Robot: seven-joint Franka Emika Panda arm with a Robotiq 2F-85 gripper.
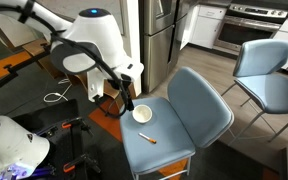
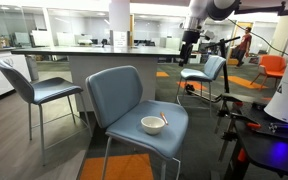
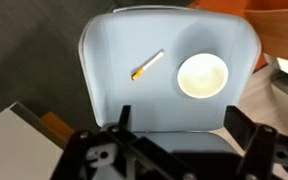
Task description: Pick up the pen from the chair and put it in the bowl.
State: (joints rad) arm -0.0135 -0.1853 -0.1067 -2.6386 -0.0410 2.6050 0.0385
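Observation:
The blue-grey padded chair point(image 1: 199, 108) stands in the middle of both exterior views point(image 2: 124, 95) and fills the wrist view point(image 3: 114, 50). The small white bowl point(image 1: 142, 113) sits on its seat and also shows in an exterior view point(image 2: 154, 124) and the wrist view point(image 3: 202, 75). The thin white and orange pen point(image 1: 147, 139) lies flat on the seat, apart from the bowl; in the wrist view point(image 3: 147, 65) it is left of the bowl. My gripper point(image 3: 184, 125) is open and empty. It hangs above the seat edge near the bowl point(image 1: 124, 92).
A similar blue-grey chair on thin metal legs point(image 1: 269, 70) stands beside the task chair point(image 2: 29, 82). A steel fridge point(image 1: 159, 40) and an oven point(image 1: 249, 25) are behind. Cables point(image 1: 54, 97) lie on the floor. A long counter point(image 2: 74, 58) runs behind the chairs.

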